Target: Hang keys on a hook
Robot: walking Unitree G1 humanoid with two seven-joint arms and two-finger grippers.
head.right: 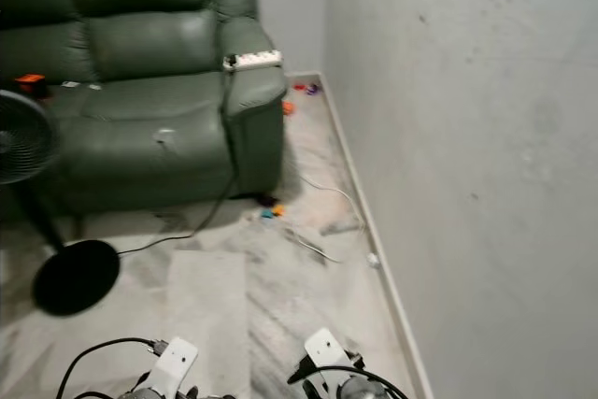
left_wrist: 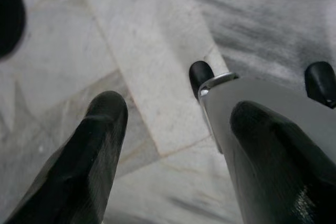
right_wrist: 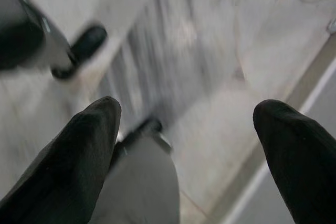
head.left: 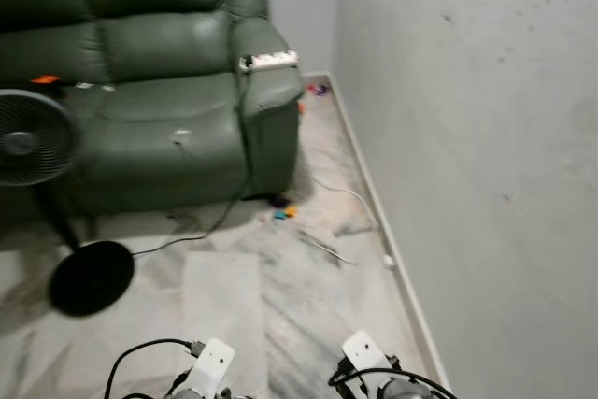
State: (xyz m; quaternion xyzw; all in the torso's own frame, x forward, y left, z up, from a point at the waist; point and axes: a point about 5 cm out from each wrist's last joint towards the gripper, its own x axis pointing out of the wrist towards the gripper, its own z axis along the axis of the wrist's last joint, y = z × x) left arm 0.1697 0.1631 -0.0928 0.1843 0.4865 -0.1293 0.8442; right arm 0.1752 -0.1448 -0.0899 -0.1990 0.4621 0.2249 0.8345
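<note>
While both arms hang low over the marble floor (head.left: 280, 315), the left hand (left_wrist: 173, 145) is seen released, its two black fingers (left_wrist: 100, 145) spread wide with nothing between them. The right hand (right_wrist: 189, 145) is likewise released, its fingers (right_wrist: 79, 150) set well apart above the pale veined tiles, and nothing is grasped. In the head views the silver wrists are seen at the lower edge, with black cables looped beside them.

Farther out, a black round fan base (head.left: 91, 277) stands on the floor to the left, and the fan head (head.left: 33, 135) is seen in front of a dark green leather sofa (head.left: 159, 100). A white power strip (head.left: 269, 61) lies on the sofa's armrest, and a black cord (head.left: 220, 217) is trailed from it down to the floor. Small coloured bits (head.left: 283, 213) lie near the sofa's corner, and a white cable (head.left: 360, 207) runs along the skirting of the plain grey wall (head.left: 467, 137) on the right. Keys and a hook cannot be made out anywhere in these views.
</note>
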